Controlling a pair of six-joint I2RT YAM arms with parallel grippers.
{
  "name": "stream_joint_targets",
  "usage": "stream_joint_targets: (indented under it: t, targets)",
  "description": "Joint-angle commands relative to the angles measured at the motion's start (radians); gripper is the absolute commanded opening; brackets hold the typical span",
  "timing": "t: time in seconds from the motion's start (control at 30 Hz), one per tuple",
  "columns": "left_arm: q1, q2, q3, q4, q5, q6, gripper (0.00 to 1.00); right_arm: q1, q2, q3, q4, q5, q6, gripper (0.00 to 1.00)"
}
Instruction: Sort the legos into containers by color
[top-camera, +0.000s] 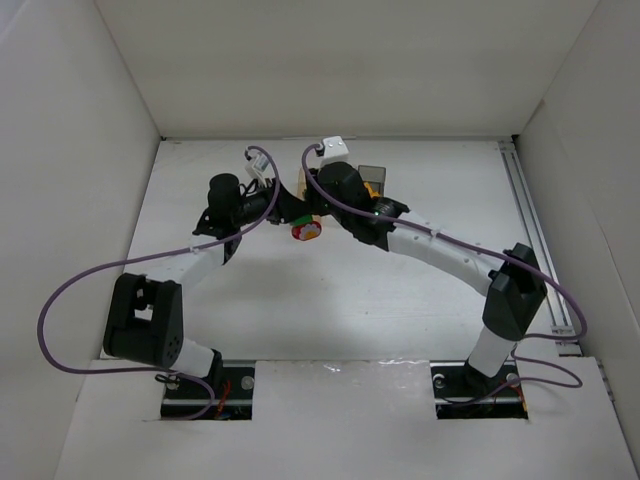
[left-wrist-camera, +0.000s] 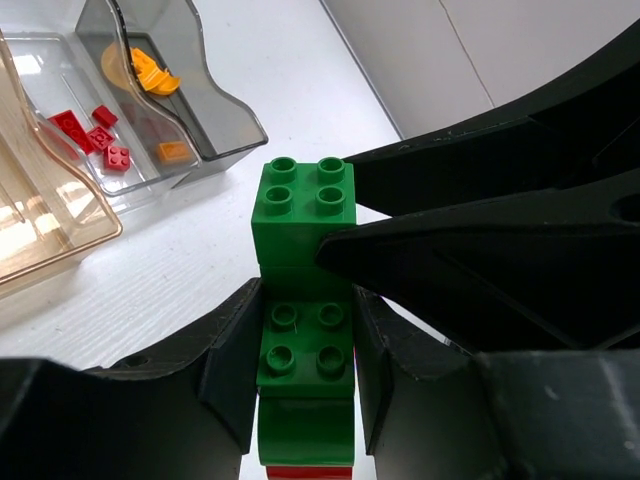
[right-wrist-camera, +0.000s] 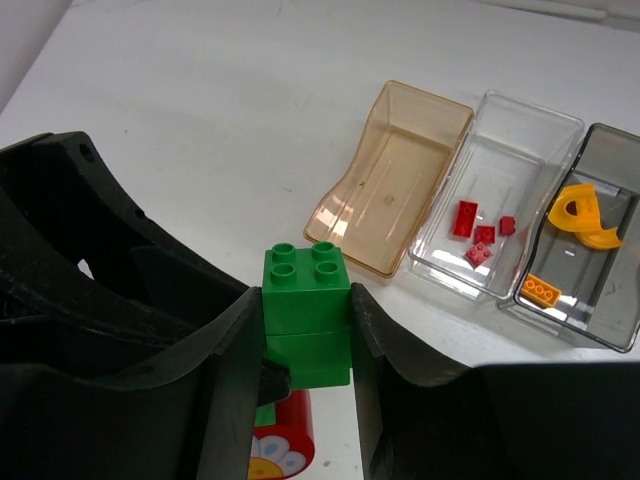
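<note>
A stack of green legos hangs between both grippers above the table. In the right wrist view my right gripper (right-wrist-camera: 307, 322) is shut on the upper green bricks (right-wrist-camera: 307, 300). In the left wrist view my left gripper (left-wrist-camera: 305, 335) has its pads against the sides of the lower green brick (left-wrist-camera: 305, 350), just above a red piece (left-wrist-camera: 305, 472). That red piece (right-wrist-camera: 285, 440) carries a flower print. The top view shows both grippers meeting over the red and yellow piece (top-camera: 307, 232). The amber container (right-wrist-camera: 395, 175) holds nothing. The clear container (right-wrist-camera: 500, 190) holds red legos, and the dark grey container (right-wrist-camera: 590, 240) holds orange ones.
The three containers stand in a row just behind the grippers, partly hidden by the right arm (top-camera: 430, 245) in the top view. White walls enclose the table, and a metal rail (top-camera: 530, 230) runs along its right side.
</note>
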Motion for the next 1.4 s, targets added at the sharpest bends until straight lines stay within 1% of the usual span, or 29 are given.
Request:
stream_joint_targets:
  t: [0.0, 0.2, 0.3, 0.5, 0.6, 0.63, 0.7, 0.73, 0.77, 0.83, 0.87, 0.9, 1.0, 1.03, 1.1, 1.13, 1.17, 1.23, 1.27, 1.33, 1.37]
  targets:
    - [-0.021, -0.030, 0.009, 0.061, -0.015, -0.029, 0.00, 0.016, 0.005, 0.055, 0.062, 0.035, 0.041, 0.00]
    - [-0.055, -0.060, -0.055, 0.061, -0.024, -0.043, 0.00, 0.016, 0.014, 0.065, 0.074, 0.067, 0.051, 0.00]
    - [-0.055, -0.069, -0.065, 0.061, -0.024, -0.052, 0.00, 0.016, 0.014, 0.076, 0.083, 0.087, 0.060, 0.00]
    - [-0.055, -0.078, -0.074, 0.061, -0.024, -0.052, 0.00, 0.016, 0.014, 0.087, 0.092, 0.078, 0.070, 0.00]
    - [-0.055, -0.089, -0.083, 0.038, -0.035, -0.028, 0.00, -0.033, -0.012, 0.064, 0.083, 0.042, 0.070, 0.00]
    - [-0.038, -0.116, -0.083, 0.016, -0.035, -0.028, 0.00, -0.051, -0.027, 0.049, 0.073, 0.024, 0.070, 0.00]
    - [-0.023, -0.141, -0.097, -0.008, -0.046, -0.003, 0.00, -0.123, -0.040, 0.035, 0.072, -0.079, 0.061, 0.00]
    - [-0.012, -0.170, -0.110, -0.051, -0.079, 0.030, 0.00, -0.148, -0.040, 0.035, 0.072, -0.126, 0.047, 0.00]
    - [-0.012, -0.187, -0.111, -0.083, -0.099, 0.050, 0.00, -0.186, -0.031, 0.035, 0.063, -0.221, 0.027, 0.00]
    - [0.011, -0.219, -0.123, -0.123, -0.133, 0.073, 0.00, -0.208, 0.011, 0.071, 0.053, -0.283, -0.046, 0.00]
    - [0.035, -0.254, -0.140, -0.160, -0.176, 0.087, 0.00, -0.208, 0.029, 0.093, 0.025, -0.283, -0.068, 0.00]
    - [0.046, -0.273, -0.140, -0.183, -0.203, 0.101, 0.00, -0.217, 0.051, 0.137, 0.007, -0.297, -0.084, 0.00]
    - [0.073, -0.330, -0.149, -0.255, -0.254, 0.142, 0.00, -0.240, 0.133, 0.191, -0.015, -0.369, -0.116, 0.00]
    - [0.086, -0.330, -0.149, -0.255, -0.254, 0.142, 0.00, -0.240, 0.184, 0.226, -0.015, -0.396, -0.142, 0.00]
    - [0.100, -0.340, -0.158, -0.280, -0.254, 0.153, 0.00, -0.240, 0.242, 0.281, -0.048, -0.409, -0.142, 0.00]
    - [0.100, -0.340, -0.158, -0.280, -0.254, 0.153, 0.00, -0.252, 0.273, 0.336, -0.059, -0.466, -0.153, 0.00]
    - [0.109, -0.340, -0.158, -0.280, -0.254, 0.153, 0.00, -0.252, 0.323, 0.357, -0.059, -0.485, -0.153, 0.00]
    - [0.120, -0.340, -0.149, -0.291, -0.254, 0.162, 0.00, -0.262, 0.367, 0.392, -0.069, -0.513, -0.153, 0.00]
    - [0.120, -0.340, -0.149, -0.291, -0.254, 0.162, 0.00, -0.262, 0.387, 0.435, -0.079, -0.513, -0.153, 0.00]
    - [0.146, -0.351, -0.140, -0.326, -0.254, 0.187, 0.00, -0.262, 0.433, 0.459, -0.090, -0.513, -0.153, 0.00]
    - [0.146, -0.351, -0.140, -0.326, -0.254, 0.187, 0.00, -0.262, 0.442, 0.460, -0.090, -0.489, -0.153, 0.00]
